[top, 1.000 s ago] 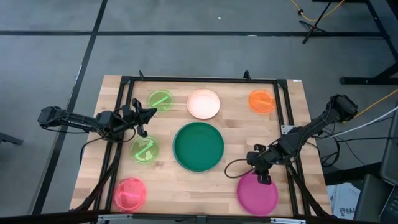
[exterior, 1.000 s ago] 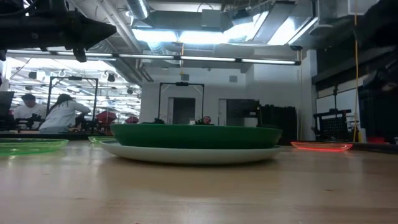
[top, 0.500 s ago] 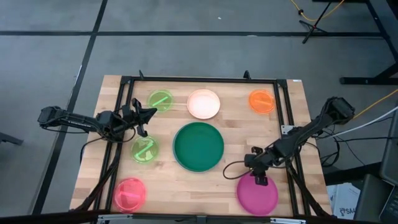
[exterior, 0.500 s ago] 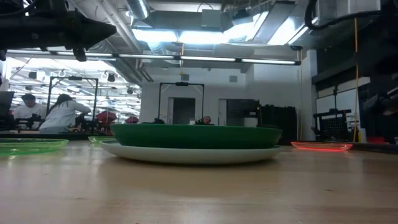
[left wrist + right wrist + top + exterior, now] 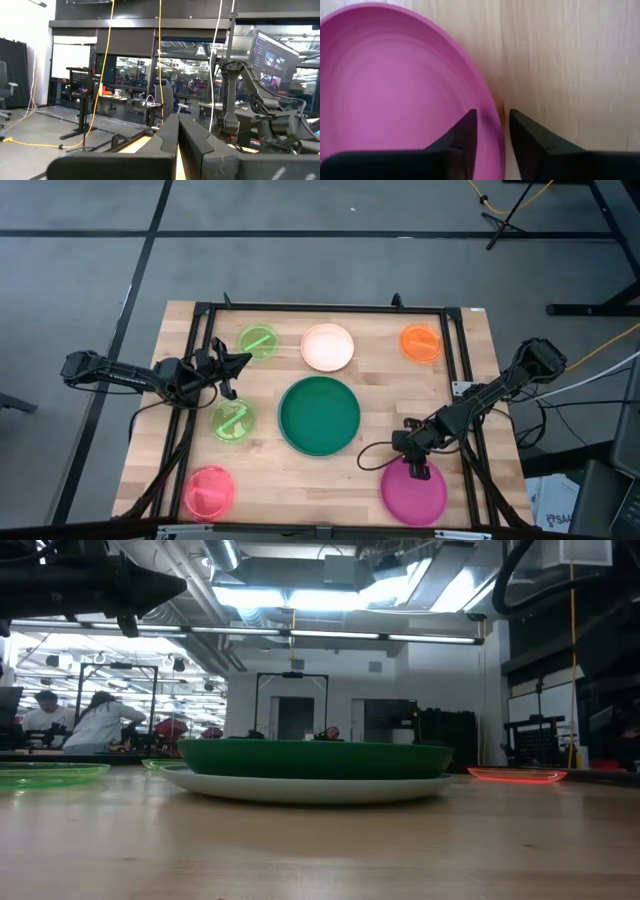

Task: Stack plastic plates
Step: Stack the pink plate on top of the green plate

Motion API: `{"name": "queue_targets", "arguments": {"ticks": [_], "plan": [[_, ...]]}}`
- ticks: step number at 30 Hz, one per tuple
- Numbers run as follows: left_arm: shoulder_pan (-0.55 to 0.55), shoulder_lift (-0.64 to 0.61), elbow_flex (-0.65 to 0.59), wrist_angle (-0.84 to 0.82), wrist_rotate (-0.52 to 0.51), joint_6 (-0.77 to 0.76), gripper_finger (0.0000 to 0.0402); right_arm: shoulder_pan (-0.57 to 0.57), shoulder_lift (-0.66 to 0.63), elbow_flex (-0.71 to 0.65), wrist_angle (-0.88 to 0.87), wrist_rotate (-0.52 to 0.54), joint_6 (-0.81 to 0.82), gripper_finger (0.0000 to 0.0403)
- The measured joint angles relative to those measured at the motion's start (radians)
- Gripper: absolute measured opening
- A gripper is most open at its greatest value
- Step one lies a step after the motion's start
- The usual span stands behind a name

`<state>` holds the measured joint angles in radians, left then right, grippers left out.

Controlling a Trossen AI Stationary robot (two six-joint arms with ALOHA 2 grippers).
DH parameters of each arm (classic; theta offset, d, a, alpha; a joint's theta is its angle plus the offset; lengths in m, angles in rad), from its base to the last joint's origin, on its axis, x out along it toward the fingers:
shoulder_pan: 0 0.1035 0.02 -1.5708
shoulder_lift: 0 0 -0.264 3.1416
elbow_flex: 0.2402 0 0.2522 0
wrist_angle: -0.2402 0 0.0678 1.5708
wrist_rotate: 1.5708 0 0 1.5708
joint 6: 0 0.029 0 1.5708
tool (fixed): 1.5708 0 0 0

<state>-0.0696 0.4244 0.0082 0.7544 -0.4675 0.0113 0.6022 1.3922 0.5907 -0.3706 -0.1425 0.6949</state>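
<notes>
A dark green plate (image 5: 319, 415) sits on a pale, larger plate whose rim (image 5: 310, 787) shows beneath it at mid-table. Around it lie two lime green plates (image 5: 258, 340) (image 5: 233, 420), a cream plate (image 5: 327, 346), an orange plate (image 5: 421, 343), a pink plate (image 5: 209, 491) and a magenta plate (image 5: 414, 492). My right gripper (image 5: 417, 470) (image 5: 492, 115) is open above the magenta plate's far rim, one finger on each side of it. My left gripper (image 5: 246, 361) (image 5: 178, 117) hovers shut between the two lime plates. My right gripper comes from above, pointing down, at the magenta plate's far rim (image 5: 496, 112). One finger (image 5: 467, 132) stands over the plate's hollow and the other (image 5: 525, 135) outside over the wood. Whether either touches the rim I cannot tell. The plate lies flat on the table.
A black frame (image 5: 325, 308) borders the work area on the wooden table. Bare wood lies between the green plate and the magenta one (image 5: 375, 455). People sit at desks in the room beyond (image 5: 95, 720).
My right arm has shifted a little toward the table's left and near edge, settling lower over the magenta plate's far rim. The plates have kept their places.
</notes>
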Motion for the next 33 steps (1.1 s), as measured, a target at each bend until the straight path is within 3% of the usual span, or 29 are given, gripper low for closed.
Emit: {"name": "queue_targets", "arguments": {"ticks": [8, 19, 33], "plan": [[0.0, 0.0, 0.0, 0.007, 0.0, 0.02, 0.0004, 0.0, 0.0, 0.0, 0.004, -0.009, -0.026, 0.0006], [0.0, 0.0, 0.0, 0.01, 0.0, 0.028, 0.0004, -0.009, -0.027, 0.008, 0.0, -0.012, 0.005, 0.0003], [0.0, 0.0, 0.0, 0.02, 0.0, 0.028, 0.0004, -0.146, -0.099, 0.135, -0.009, -0.043, -0.049, 0.0001]]}}
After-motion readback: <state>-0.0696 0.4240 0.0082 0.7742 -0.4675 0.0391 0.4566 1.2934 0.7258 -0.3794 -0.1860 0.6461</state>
